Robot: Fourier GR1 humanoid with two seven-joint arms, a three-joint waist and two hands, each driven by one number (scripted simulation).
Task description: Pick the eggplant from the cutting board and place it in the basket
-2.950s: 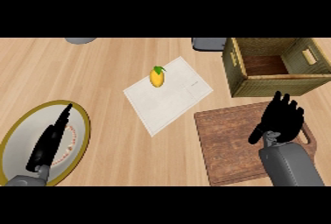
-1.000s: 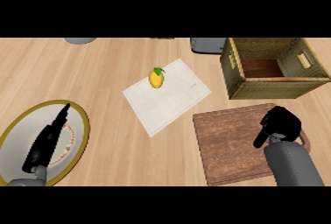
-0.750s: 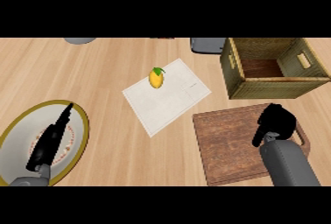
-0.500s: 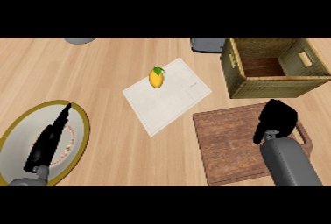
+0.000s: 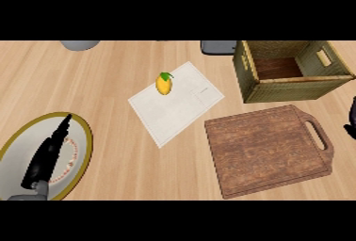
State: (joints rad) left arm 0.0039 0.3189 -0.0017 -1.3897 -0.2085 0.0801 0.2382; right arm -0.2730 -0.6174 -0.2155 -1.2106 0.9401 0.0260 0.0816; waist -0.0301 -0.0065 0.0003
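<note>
The brown wooden cutting board (image 5: 268,150) lies at the right with nothing on it. No eggplant shows anywhere in the head view. The woven basket (image 5: 292,85) stands behind the board at the upper right, and the part of its floor that shows is bare. Only a dark sliver of my right hand (image 5: 352,113) shows at the right edge, beside the board's handle; whatever it may hold is hidden. My left hand (image 5: 45,157) rests open at the lower left, its fingers straight over a plate.
A gold-rimmed plate (image 5: 14,146) lies under the left hand. A white cloth (image 5: 177,110) in the middle carries a yellow fruit (image 5: 164,84). Two grey objects (image 5: 80,44) (image 5: 219,46) are cut off by the top edge.
My right hand, curled over the board's right side earlier, has moved off to the right and almost out of view. The left hand has not moved.
</note>
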